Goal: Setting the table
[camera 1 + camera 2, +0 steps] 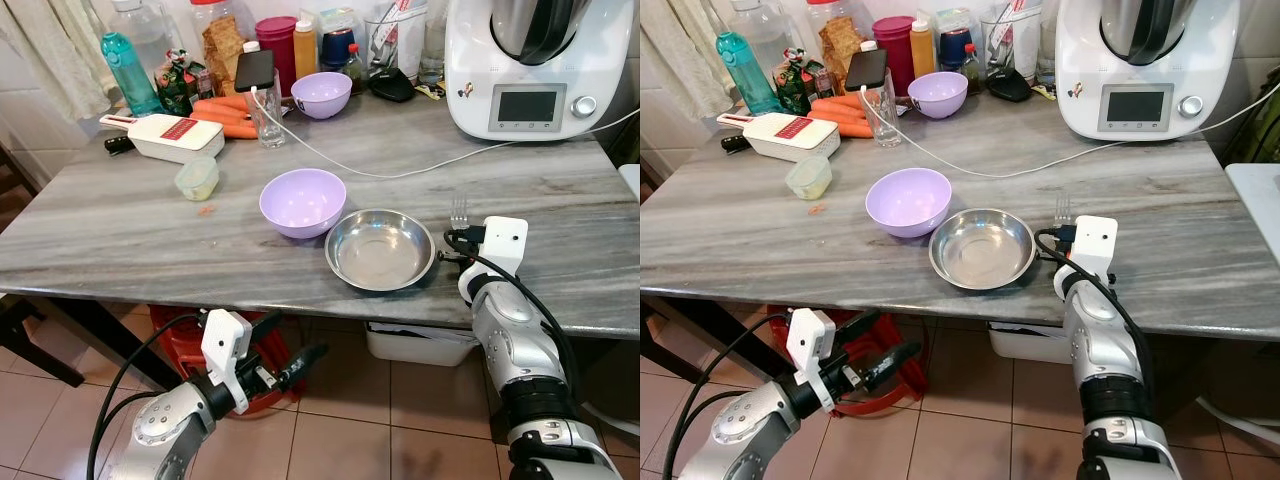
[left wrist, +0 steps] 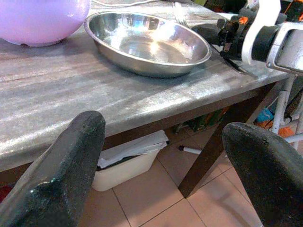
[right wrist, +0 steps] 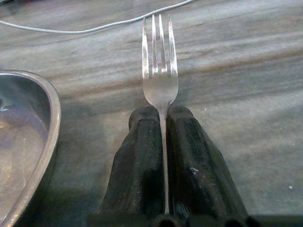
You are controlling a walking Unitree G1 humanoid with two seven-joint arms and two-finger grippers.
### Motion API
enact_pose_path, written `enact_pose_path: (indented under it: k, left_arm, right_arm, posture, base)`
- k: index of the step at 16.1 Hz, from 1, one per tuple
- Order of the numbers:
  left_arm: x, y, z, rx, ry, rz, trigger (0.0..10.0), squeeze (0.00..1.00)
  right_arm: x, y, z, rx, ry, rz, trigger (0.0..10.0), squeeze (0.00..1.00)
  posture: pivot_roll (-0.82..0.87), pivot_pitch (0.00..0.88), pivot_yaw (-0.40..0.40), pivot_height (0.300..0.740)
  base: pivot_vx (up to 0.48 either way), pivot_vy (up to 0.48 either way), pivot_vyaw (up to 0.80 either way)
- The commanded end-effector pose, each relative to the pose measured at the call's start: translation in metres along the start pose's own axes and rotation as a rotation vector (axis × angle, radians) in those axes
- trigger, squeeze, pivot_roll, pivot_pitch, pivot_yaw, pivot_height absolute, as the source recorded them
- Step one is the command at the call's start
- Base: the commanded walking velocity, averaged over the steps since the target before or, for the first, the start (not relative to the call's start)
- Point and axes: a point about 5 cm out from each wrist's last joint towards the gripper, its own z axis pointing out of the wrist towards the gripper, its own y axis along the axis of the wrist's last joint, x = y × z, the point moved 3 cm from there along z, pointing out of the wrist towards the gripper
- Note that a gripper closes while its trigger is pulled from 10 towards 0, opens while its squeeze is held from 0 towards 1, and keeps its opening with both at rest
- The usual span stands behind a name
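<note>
The right gripper (image 3: pixel 163 118) sits low over the grey marble table (image 1: pixel 120 240), its two black fingers pressed together on the handle of a fork (image 3: pixel 160 75), tines pointing away from the wrist toward the white cable (image 1: pixel 400 170) that runs across the tabletop. Just to the gripper's left lies the steel plate (image 1: pixel 380 250), its rim close beside the fingers, and beyond that plate, touching it or nearly so, stands a lilac bowl (image 1: pixel 303 202).

The left gripper (image 1: pixel 285 355) hangs just off the front table edge, a little higher than the tabletop, fingers spread wide with nothing between them, above the tiled floor (image 1: pixel 350 420); a red bucket (image 1: pixel 175 335) stands under the table just behind it.

Farther back from the right gripper stands a white kitchen machine (image 1: pixel 525 70) with a small grey screen; no writing on it can be read. Far off to its left are a second lilac bowl (image 1: pixel 321 94), carrots (image 1: pixel 225 115), a white slicer (image 1: pixel 165 137) and a teal bottle (image 1: pixel 128 72). Labels on the jars at the back are too small to read.
</note>
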Motion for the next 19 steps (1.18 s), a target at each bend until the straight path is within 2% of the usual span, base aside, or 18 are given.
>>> enact_pose_path:
  k: [1, 6, 7, 10, 14, 16, 19]
  left_arm:
    - [0.001, 0.002, -0.001, 0.008, -0.009, 0.019, 10.0, 0.00]
    - [0.002, 0.002, 0.001, 0.009, -0.005, 0.022, 10.0, 0.00]
    - [0.002, 0.002, 0.001, 0.007, -0.004, 0.023, 10.0, 0.00]
    - [0.002, 0.006, 0.004, -0.010, -0.003, 0.026, 10.0, 0.00]
    - [0.003, 0.008, 0.005, -0.019, -0.009, 0.025, 10.0, 0.00]
    - [0.005, 0.011, 0.007, -0.031, -0.016, 0.027, 10.0, 0.00]
    - [0.009, 0.014, 0.011, -0.051, -0.006, 0.033, 10.0, 0.00]
  right_arm:
    - [0.004, -0.007, 0.001, 0.028, 0.008, 0.009, 10.0, 0.79]
    - [0.001, -0.007, 0.001, 0.026, 0.001, 0.003, 10.0, 0.80]
    - [0.000, -0.006, 0.001, 0.022, -0.001, 0.003, 10.0, 1.00]
    - [0.001, 0.006, -0.001, -0.038, 0.013, 0.009, 10.0, 1.00]
    - [0.002, 0.011, -0.003, -0.070, 0.018, 0.011, 10.0, 1.00]
    - [-0.003, 0.026, -0.008, -0.181, -0.007, 0.025, 10.0, 1.00]
    - [-0.007, 0.043, -0.017, -0.291, -0.021, -0.021, 10.0, 1.00]
  posture:
    - [-0.04, 0.091, 0.127, 0.740]
    - [-0.04, 0.087, 0.128, 0.740]
    - [-0.04, 0.087, 0.128, 0.740]
    - [-0.04, 0.076, 0.125, 0.740]
    - [-0.04, 0.066, 0.120, 0.740]
    - [-0.04, 0.051, 0.124, 0.740]
    - [-0.05, 0.043, 0.123, 0.740]
  base:
    - [0.000, 0.000, 0.00]
    - [0.000, 0.000, 0.00]
    - [0.000, 0.000, 0.00]
    - [0.000, 0.000, 0.00]
    - [0.000, 0.000, 0.00]
    - [0.000, 0.000, 0.00]
    - [0.000, 0.000, 0.00]
